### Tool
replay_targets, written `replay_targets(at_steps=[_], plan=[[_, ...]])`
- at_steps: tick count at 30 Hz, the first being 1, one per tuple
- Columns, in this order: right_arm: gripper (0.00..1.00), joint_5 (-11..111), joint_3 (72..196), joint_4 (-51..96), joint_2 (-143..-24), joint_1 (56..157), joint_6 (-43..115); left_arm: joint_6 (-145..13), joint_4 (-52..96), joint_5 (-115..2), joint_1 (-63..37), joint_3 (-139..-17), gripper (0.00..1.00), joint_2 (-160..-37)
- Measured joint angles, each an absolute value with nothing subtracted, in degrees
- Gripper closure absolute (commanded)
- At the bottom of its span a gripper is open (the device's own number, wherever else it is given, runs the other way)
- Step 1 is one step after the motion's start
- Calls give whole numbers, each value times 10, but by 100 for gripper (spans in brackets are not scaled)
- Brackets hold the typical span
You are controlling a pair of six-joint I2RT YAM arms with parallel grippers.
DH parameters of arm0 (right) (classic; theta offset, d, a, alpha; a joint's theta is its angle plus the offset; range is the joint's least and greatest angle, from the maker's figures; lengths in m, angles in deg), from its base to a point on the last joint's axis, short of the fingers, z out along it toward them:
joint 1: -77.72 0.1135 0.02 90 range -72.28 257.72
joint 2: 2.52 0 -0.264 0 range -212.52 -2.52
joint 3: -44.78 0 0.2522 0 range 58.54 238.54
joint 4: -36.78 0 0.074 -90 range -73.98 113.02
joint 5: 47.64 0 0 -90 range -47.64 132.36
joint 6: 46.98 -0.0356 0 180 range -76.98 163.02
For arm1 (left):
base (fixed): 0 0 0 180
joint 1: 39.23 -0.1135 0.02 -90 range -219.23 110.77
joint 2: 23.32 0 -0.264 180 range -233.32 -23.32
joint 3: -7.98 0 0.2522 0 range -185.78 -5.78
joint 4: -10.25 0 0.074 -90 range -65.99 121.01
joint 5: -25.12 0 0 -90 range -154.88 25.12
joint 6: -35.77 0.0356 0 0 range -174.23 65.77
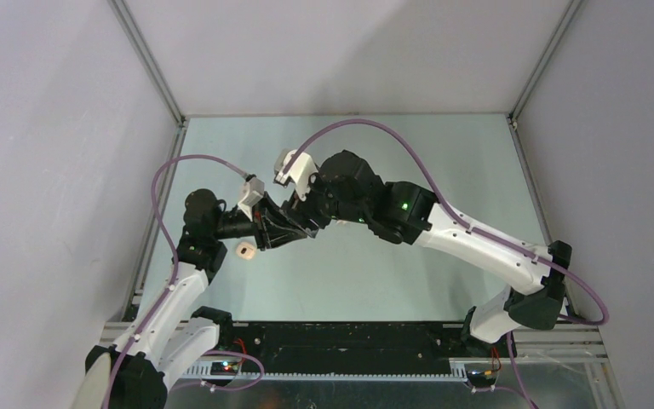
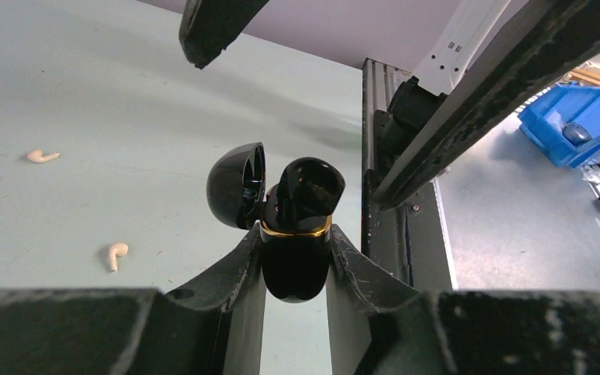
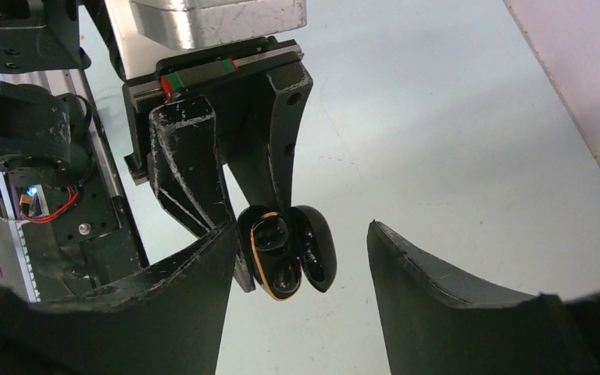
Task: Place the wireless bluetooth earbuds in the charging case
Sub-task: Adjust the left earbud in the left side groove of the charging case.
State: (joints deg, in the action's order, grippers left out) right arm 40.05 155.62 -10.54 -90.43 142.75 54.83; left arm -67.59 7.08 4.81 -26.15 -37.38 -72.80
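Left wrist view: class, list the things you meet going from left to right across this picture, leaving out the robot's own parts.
Farther pale earbud → nearer pale earbud → open black charging case → blue bin.

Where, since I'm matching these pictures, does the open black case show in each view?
Top external: left of centre, at the left pincer, too dark to pick out.
Left wrist: centre, black case clamped in that pincer.
Right wrist: lower centre, lid open.
Shared landmark: the left pincer.
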Motion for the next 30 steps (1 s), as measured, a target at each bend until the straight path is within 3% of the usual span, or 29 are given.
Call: replay_targets(at_steps=[30], plan=[[32,404,1535,-117,-887,1431,569,-672,75,48,-262,-374,100,-728]])
